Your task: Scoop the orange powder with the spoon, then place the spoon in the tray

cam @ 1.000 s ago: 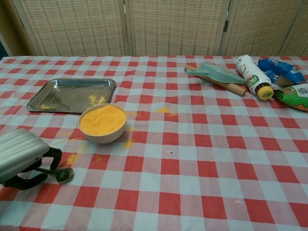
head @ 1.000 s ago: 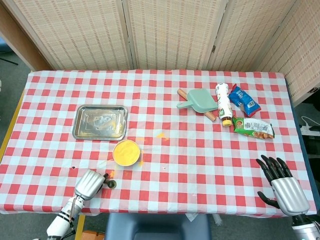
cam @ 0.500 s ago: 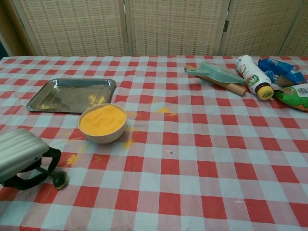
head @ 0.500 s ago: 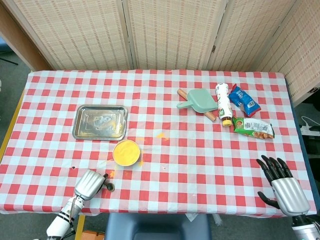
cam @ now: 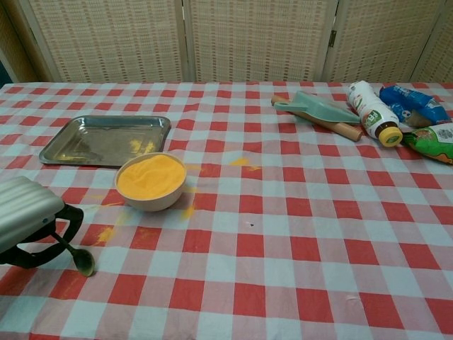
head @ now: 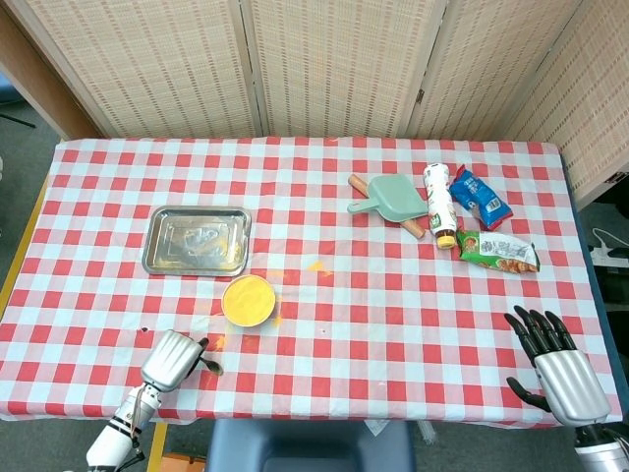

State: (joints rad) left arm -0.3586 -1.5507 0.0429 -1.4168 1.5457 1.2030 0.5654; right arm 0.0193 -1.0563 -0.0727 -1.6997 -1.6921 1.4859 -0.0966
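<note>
Gripping the spoon [cam: 76,256] near the table's front edge, left hand [cam: 25,216], right hand [head: 557,364] spread at the right edge

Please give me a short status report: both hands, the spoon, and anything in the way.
Left hand holds spoon, its scoop low over the cloth. Right hand open, idle. Bowl of orange powder full; path to it clear.
</note>
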